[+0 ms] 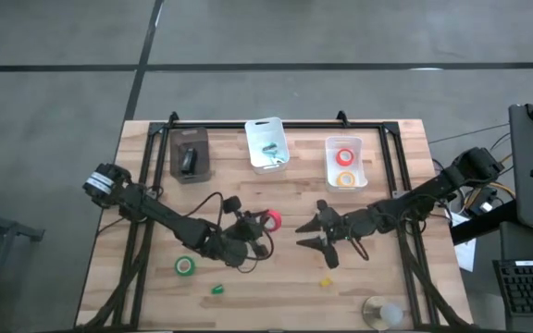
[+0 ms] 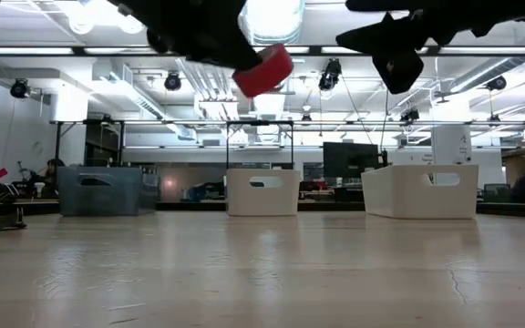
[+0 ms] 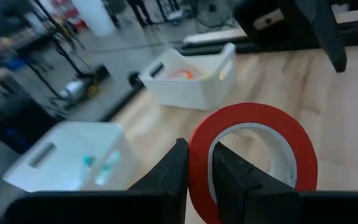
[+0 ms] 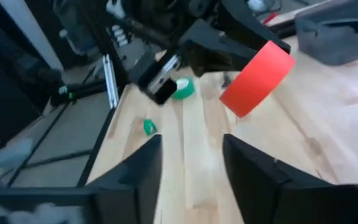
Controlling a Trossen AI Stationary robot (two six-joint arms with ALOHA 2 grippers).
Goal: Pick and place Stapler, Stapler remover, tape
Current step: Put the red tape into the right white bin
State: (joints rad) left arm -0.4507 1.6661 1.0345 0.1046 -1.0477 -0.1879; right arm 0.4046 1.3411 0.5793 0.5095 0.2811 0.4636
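A red tape roll [image 1: 272,219] hangs above the middle of the table, with my left gripper [image 1: 259,223] shut on it. In the low view the red tape roll [image 2: 264,70] is well clear of the tabletop. My right gripper [image 1: 305,234] stands open just to the roll's right, its fingers pointing at the roll with nothing between them. A green tape roll [image 1: 185,266] lies flat near the table's front left. The far-right white bin [image 1: 363,163] holds a red roll and an orange roll. The stapler lies in a dark bin [image 1: 190,153]. My left gripper holds the red roll by its ring wall [image 3: 199,163]. One finger [image 3: 232,177] is inside the open centre and the other [image 3: 176,169] is outside. The fingers come almost level from the table's left. The roll is lifted clear and tilted.
A middle white bin [image 1: 266,143] at the far edge holds teal items. A small green piece [image 1: 217,289] and a small yellow piece [image 1: 326,281] lie near the front edge. A clear round object [image 1: 382,313] sits at the front right corner.
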